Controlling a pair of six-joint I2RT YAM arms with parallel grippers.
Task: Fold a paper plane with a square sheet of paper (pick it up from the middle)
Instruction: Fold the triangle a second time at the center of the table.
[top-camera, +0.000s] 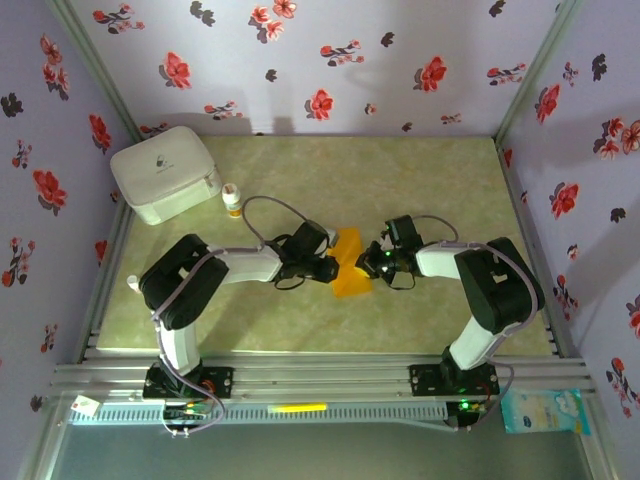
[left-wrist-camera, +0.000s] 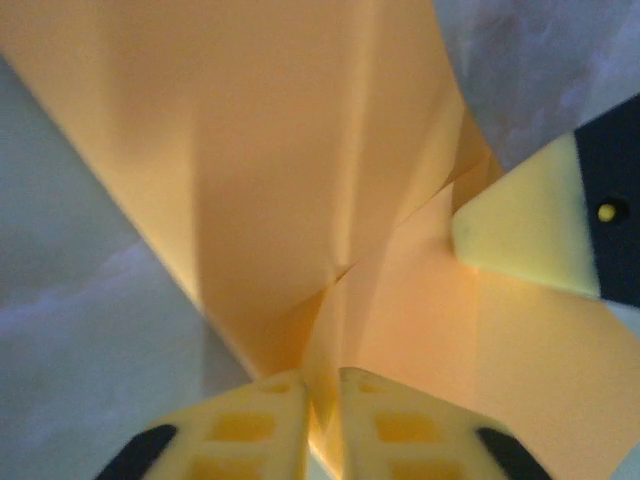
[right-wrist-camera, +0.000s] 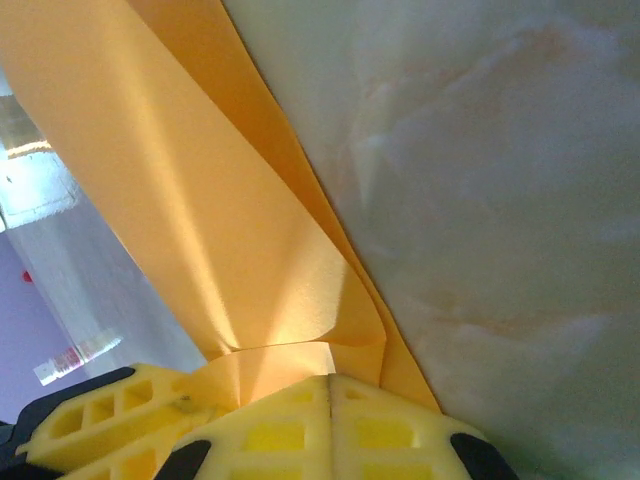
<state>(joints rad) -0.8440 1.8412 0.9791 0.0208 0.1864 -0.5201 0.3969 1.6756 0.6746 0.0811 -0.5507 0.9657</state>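
Both grippers are at the orange paper (top-camera: 351, 268) from opposite sides, around the middle of the green table (top-camera: 420, 170). The left gripper (top-camera: 331, 263) has its jaws slightly open around a creased bit; in its wrist view the yellow pads (left-wrist-camera: 250, 425) straddle the sheet right where the folds meet. The right gripper (top-camera: 377, 262) is clamped on the other edge, paper bunching over its pads. The sheet's partly folded, with layers overlapping. A small white bottle (top-camera: 232, 199) and a white box (top-camera: 165, 172) sit side by side, far left.
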